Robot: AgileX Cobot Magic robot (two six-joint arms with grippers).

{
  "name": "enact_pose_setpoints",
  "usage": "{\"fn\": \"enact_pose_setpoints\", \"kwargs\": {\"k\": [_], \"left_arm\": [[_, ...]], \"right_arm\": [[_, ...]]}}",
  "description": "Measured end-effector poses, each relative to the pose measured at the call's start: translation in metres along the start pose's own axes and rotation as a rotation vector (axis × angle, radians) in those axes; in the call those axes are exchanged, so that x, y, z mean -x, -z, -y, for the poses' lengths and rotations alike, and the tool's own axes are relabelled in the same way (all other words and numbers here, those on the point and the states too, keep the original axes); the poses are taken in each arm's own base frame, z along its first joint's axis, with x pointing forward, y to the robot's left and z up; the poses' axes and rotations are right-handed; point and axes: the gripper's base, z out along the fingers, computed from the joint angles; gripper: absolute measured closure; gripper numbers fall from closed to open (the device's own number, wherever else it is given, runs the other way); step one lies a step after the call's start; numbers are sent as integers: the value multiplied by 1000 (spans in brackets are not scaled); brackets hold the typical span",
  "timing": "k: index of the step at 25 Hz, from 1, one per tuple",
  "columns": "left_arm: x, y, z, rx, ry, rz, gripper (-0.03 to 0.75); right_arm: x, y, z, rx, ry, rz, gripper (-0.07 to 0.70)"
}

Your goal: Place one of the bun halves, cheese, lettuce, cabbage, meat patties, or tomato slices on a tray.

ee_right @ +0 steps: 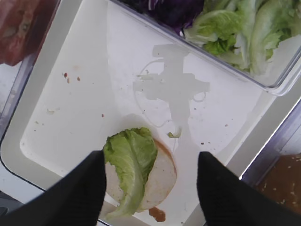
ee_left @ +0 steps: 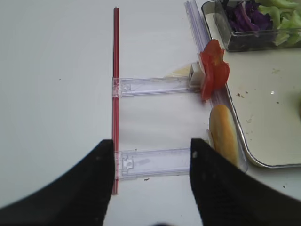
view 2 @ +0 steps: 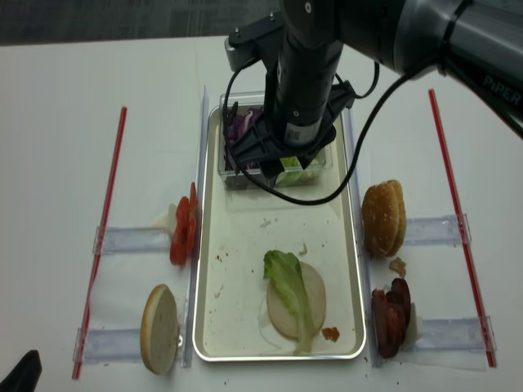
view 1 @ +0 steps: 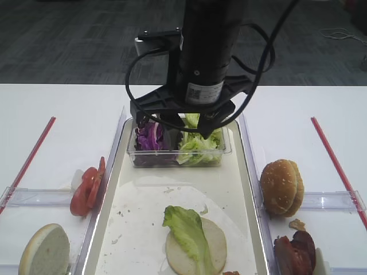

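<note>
Lettuce (view 2: 291,291) on tray (view 2: 214,273); arm lettering, partly cut off, reads "PiPER".

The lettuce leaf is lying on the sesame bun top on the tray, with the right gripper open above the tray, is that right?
Not the sesame top: the lettuce lies on a pale flat bun half on the tray, as the right wrist view shows. The right gripper is open above the tray.

Black arm (view 2: 306,73), looped cables, white label

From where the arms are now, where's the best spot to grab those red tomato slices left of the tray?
Probably straight down onto the red tomato slices, jaws squeezing the stack's flat faces. They stand on edge, leaning beside the silver-rimmed tray.
</note>
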Motion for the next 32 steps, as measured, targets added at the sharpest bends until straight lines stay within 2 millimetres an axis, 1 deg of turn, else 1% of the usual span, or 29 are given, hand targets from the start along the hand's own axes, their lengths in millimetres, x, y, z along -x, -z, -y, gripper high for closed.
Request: {"fn": "enact_pose_setpoints", "kwargs": {"k": [6,9,15,22,28,32], "left_arm": [[0,0,0,0,0,0,367],[0,0,0,0,0,0,367],[0,0,0,0,0,0,367],[0,0,0,0,0,0,367],[0,0,0,0,0,0,367],[0,0,0,0,0,0,367]], "right_arm": [[0,0,0,0,2,-3,188],[2,2,9,14,-22,-3,195],[8,7,55,-3,-125,14,197],[8,14,106,-30,-231,31,198],[2,21,153,-55,-323,48,198],[-7,23,185,-69,-387,44,198]]}}
